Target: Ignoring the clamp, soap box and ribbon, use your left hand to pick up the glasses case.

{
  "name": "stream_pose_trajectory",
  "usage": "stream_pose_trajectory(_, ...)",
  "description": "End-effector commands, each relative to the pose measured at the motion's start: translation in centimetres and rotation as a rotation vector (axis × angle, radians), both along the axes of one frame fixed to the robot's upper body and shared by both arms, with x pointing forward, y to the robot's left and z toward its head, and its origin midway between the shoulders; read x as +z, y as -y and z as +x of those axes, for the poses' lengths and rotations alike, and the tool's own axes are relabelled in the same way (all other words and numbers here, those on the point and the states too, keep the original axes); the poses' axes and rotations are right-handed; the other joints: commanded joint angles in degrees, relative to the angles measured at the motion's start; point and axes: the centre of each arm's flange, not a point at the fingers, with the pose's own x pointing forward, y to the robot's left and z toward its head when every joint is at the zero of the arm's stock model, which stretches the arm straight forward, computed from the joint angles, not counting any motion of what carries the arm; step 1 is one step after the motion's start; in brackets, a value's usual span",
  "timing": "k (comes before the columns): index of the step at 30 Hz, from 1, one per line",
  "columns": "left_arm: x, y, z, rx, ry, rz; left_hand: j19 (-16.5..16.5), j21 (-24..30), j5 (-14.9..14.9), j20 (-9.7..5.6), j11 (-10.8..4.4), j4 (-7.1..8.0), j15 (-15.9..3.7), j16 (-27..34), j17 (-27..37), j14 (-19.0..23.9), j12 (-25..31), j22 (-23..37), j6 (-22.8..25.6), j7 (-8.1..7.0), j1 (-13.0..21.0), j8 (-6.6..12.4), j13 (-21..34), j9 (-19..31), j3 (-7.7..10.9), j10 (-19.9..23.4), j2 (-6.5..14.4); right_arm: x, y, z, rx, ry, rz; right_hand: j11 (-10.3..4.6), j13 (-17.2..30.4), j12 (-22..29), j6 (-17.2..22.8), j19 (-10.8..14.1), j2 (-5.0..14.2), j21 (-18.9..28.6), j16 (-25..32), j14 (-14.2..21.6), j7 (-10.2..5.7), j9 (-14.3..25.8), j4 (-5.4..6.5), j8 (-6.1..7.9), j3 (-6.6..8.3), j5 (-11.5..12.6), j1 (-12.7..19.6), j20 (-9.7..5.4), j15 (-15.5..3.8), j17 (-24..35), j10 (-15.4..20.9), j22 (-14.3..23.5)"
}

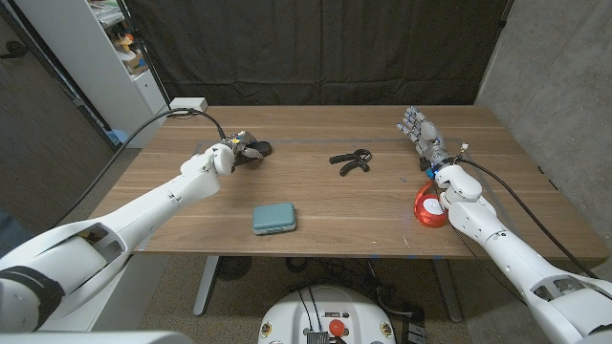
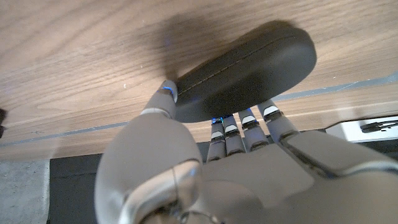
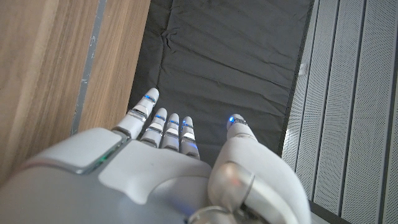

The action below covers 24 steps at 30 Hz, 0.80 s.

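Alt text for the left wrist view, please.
The robot's left hand closes on a dark oval glasses case, thumb on one side and fingers on the other, against the wooden table.

A wooden bench is carrying the things. A black glasses case is sitting toward its far left part, with the left hand closing around it. Near the middle a black clamp is lying. A teal soap box is resting close to the near edge, and a red ribbon is lying at the near right, beside the right arm. A white box is sitting at the far left corner.
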Motion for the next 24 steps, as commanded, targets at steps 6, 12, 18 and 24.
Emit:
stream_pose_trajectory(6,0.1,0.0,-0.5,0.008,0.021,-0.004,4.41,2.13,-1.36,-2.28,-0.32,0.2,-0.91,2.12,1.46,2.33,0.97,0.38,2.38,-0.24,4.53,1.18,1.08,0.62,0.56,1.92,1.43,0.2,-0.1,-0.3,-0.001,0.008,-0.005,-0.04,0.03,-0.03,0.37,0.38,0.03,-0.14,0.36,0.66,-0.18,0.02,-0.26,0.35,-0.03,0.21,-0.31,0.09,0.14,0.23,0.29,0.07)
stream_pose_trajectory(12,0.4,-0.3,-0.9,0.021,0.03,-0.009,4.67,2.38,-1.58,-2.61,-0.45,0.39,-0.93,2.72,1.93,2.88,1.21,0.42,2.53,-0.19,5.16,1.24,1.38,0.73,0.4,2.4,1.83,0.2,-0.3,-0.4,0.001,0.007,-0.005,0.05,0.03,-0.04,0.38,0.39,0.01,-0.14,0.34,0.68,-0.16,0.02,-0.28,0.35,-0.03,0.21,-0.32,0.14,0.14,0.23,0.29,0.07)
stream_pose_trajectory(18,0.7,-0.8,-1.3,0.028,0.037,-0.004,4.62,2.47,-1.67,-2.66,-0.33,0.51,-0.96,3.0,2.25,2.88,1.34,0.45,2.56,-0.22,5.52,1.24,1.64,0.81,0.23,2.55,2.06,0.5,-0.5,-0.4,0.0,0.012,-0.008,0.04,0.03,-0.02,0.4,0.42,-0.03,-0.14,0.35,0.74,-0.14,0.02,-0.28,0.35,-0.05,0.21,-0.36,0.16,0.13,0.24,0.34,0.07)
stream_pose_trajectory(24,1.0,-1.0,-1.7,0.032,0.043,0.0,4.57,2.55,-1.74,-2.7,-0.38,0.62,-1.02,3.23,2.51,2.9,1.47,0.48,2.69,-0.23,5.72,1.29,1.87,0.87,0.01,2.75,2.16,0.6,-0.6,-0.4,0.0,0.012,-0.008,0.0,0.03,-0.05,0.38,0.48,-0.03,-0.12,0.36,0.79,-0.13,0.02,-0.28,0.34,-0.06,0.22,-0.38,0.19,0.1,0.24,0.29,0.07)
